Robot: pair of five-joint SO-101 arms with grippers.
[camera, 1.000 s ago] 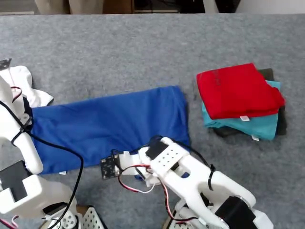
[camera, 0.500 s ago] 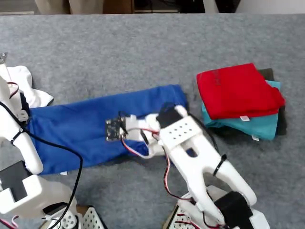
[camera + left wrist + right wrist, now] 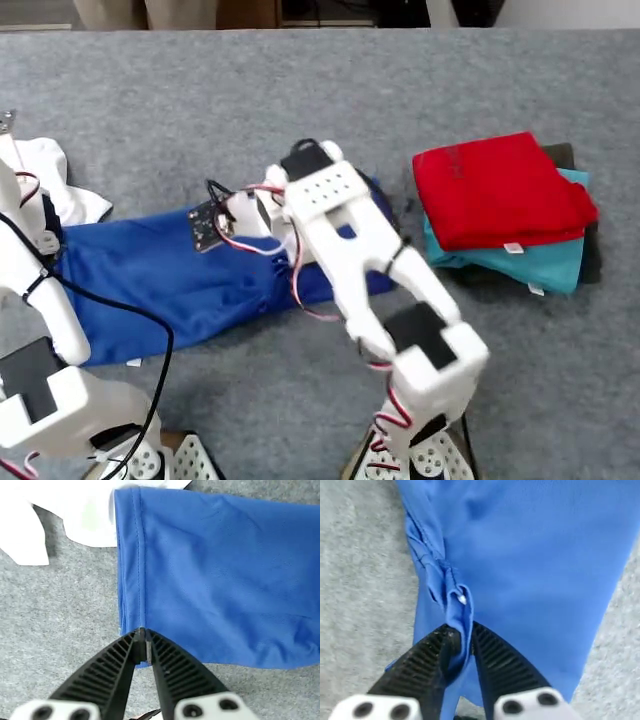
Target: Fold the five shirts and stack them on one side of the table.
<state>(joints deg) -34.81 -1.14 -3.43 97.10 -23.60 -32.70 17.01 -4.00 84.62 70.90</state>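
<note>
A blue shirt [image 3: 150, 265] lies lengthwise across the left and middle of the grey table [image 3: 300, 90]. My right gripper [image 3: 262, 232] hangs over its right part, shut on a raised fold of the blue shirt [image 3: 545, 555], which bunches under the right gripper [image 3: 460, 636]. My left gripper [image 3: 52, 240] is at the shirt's left end. In the left wrist view the left gripper [image 3: 142, 646] is shut, empty, above the hem corner of the blue shirt [image 3: 225, 580]. A crumpled white shirt [image 3: 55, 180] [image 3: 75, 515] lies just beyond that end.
At the right side of the table sits a stack of folded shirts: red [image 3: 500, 190] on top, teal [image 3: 540, 265] below, a dark one [image 3: 592, 250] underneath. Bare grey table stretches along the far side and the near right.
My right arm has swung from the shirt's near edge toward the far side, dragging the pinched blue cloth over the shirt; its right part now bunches. The left arm stayed put.
</note>
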